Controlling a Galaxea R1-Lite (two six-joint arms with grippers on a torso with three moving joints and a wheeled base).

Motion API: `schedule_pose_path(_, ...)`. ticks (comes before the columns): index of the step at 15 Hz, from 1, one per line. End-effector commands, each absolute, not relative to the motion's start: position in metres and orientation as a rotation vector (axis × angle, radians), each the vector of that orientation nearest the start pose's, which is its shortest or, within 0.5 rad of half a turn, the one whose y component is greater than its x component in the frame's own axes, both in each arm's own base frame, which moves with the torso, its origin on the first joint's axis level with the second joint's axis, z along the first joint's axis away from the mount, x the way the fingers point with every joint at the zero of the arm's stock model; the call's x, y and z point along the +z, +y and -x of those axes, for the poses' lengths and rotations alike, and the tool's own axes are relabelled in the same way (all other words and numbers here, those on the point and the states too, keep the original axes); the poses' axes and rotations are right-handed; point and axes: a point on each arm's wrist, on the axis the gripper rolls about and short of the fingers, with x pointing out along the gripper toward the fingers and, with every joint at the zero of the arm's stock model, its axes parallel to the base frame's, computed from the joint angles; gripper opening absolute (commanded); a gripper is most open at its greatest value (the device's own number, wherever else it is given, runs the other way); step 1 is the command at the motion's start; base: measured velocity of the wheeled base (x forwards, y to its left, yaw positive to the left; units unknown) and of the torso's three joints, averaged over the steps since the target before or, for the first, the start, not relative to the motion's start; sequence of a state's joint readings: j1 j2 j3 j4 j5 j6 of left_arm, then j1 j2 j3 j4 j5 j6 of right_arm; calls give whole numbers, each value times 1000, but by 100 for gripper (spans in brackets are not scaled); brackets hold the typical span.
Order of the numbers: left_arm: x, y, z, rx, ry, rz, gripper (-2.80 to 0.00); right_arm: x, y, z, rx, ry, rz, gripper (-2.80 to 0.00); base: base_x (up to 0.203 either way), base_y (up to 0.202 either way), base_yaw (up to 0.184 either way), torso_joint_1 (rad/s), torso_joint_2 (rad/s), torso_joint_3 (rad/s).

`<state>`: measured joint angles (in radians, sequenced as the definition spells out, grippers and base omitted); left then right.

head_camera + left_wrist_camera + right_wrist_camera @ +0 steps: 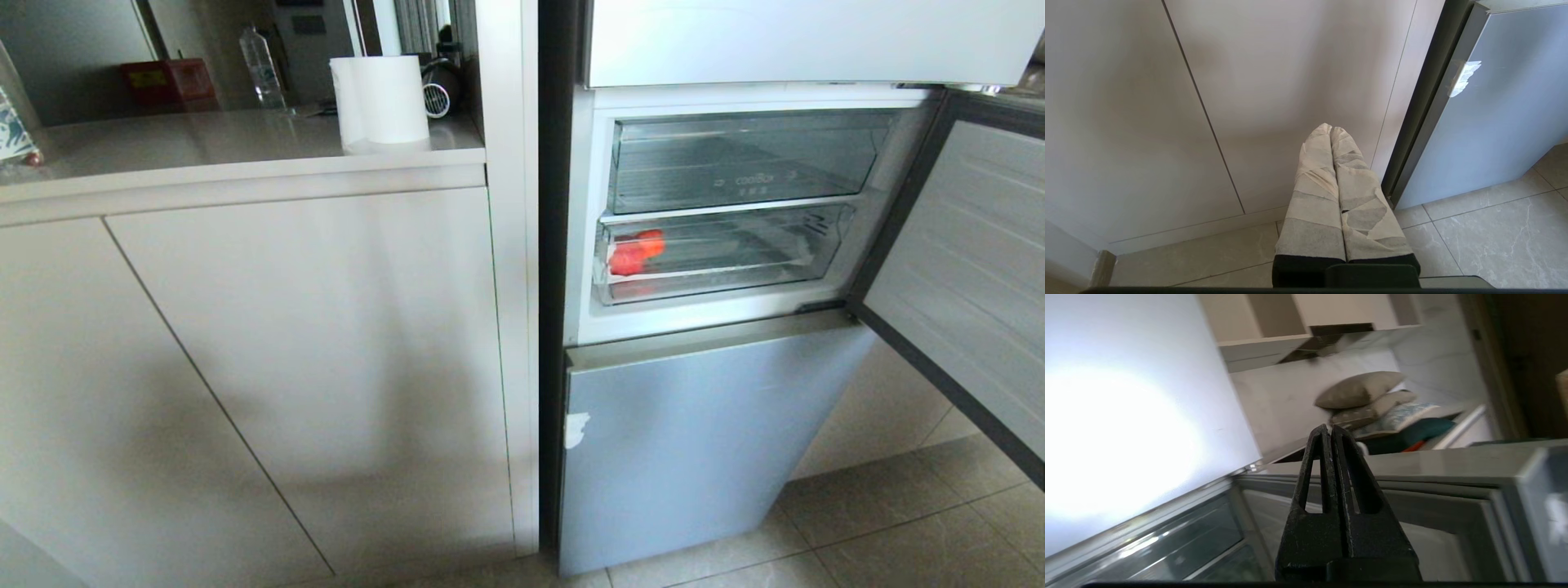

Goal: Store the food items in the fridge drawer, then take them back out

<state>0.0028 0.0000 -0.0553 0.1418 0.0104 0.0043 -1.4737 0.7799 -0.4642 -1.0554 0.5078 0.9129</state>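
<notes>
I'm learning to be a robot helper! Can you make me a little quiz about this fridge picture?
1. True or false: the red food items lie in the upper bin with lettering.
2. Which end of the fridge drawer holds the food items in the head view? A) left B) middle C) right
3. Fill in: the white paper roll stands on the ____.

Key:
1. False. They are in the lower, plain drawer.
2. A.
3. Countertop, left of the fridge.
</notes>
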Motion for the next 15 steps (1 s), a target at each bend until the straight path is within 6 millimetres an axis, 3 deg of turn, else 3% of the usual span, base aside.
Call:
schedule_pose_path(1, 76, 0, 28, 14, 89, -5, -280, 297, -36, -20, -523, -778, -182, -280, 0, 0, 0, 0, 0, 0)
schedule_pose_path(5, 76, 0, 28, 14, 89, -5, -280, 282, -23, -28, -365, -640, -212, -280, 0, 0, 0, 0, 0, 0)
schedule_pose_path(8, 76, 0, 28, 14, 89, -5, -280, 250, -9, -32, -147, -385, -209, -280, 0, 0, 0, 0, 0, 0)
schedule_pose_path(12, 76, 0, 28, 14, 89, -5, -280, 170, 2, 10, 33, -59, -42, -280, 0, 0, 0, 0, 0, 0)
schedule_pose_path(15, 76, 0, 28, 14, 89, -5, -280, 99, 1, 16, 38, 99, 93, -280, 0, 0, 0, 0, 0, 0)
